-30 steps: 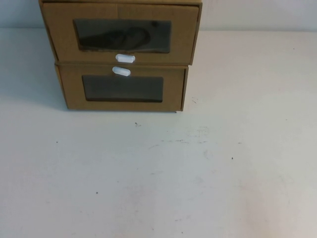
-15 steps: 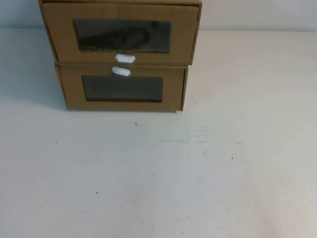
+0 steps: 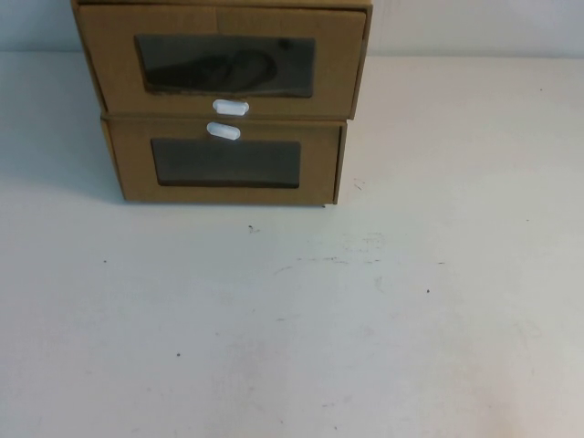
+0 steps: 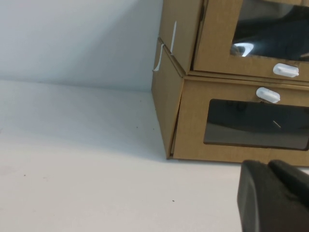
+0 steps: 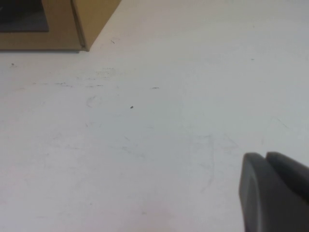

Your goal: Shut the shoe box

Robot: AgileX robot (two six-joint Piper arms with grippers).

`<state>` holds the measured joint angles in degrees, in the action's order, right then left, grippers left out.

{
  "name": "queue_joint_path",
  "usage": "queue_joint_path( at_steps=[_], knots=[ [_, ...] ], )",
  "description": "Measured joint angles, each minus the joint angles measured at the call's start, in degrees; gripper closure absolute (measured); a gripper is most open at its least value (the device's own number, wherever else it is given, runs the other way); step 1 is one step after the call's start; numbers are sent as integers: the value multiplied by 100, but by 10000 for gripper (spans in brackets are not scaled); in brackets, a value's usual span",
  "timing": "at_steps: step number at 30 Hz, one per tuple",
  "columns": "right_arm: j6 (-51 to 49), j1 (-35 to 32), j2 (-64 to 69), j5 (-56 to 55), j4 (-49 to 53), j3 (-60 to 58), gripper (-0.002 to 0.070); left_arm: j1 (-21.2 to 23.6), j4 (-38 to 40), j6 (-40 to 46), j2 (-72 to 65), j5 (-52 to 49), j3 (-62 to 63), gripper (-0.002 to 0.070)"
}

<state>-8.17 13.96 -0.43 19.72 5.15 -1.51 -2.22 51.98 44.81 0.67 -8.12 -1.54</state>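
The shoe box (image 3: 224,64) is the upper of two stacked brown cardboard boxes at the table's far side, left of centre. It has a clear window with a dark shoe behind it and a white pull tab (image 3: 231,107) below the window. In the left wrist view the shoe box (image 4: 217,38) shows a thin dark gap along its drawer front's edge. My left gripper (image 4: 268,164) is shut and empty, low over the table a short way in front of the boxes. My right gripper (image 5: 265,155) is shut and empty over bare table. Neither gripper shows in the high view.
The lower cardboard box (image 3: 225,164) carries the shoe box and has its white tab (image 3: 224,131) above its window. Its front corner also shows in the right wrist view (image 5: 58,24). The white table (image 3: 301,319) spreads out in front and to the right. A wall stands behind the boxes.
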Motion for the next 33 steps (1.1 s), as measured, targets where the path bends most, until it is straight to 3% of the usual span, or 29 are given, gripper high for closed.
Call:
queue_joint_path(
  at_steps=[17, 23, 30, 33],
  knots=[
    [9, 0, 0, 0, -57, 0, 687, 0, -181, 9, 0, 0, 0, 680],
    [9, 0, 0, 3, -60, 0, 687, 0, -2982, -344, 0, -198, 0, 680],
    [9, 0, 0, 12, -70, 0, 687, 0, -5079, -3669, 0, -156, 0, 680],
    [9, 0, 0, 12, -70, 0, 687, 0, -5409, -4196, 0, -359, 0, 680]
  ],
)
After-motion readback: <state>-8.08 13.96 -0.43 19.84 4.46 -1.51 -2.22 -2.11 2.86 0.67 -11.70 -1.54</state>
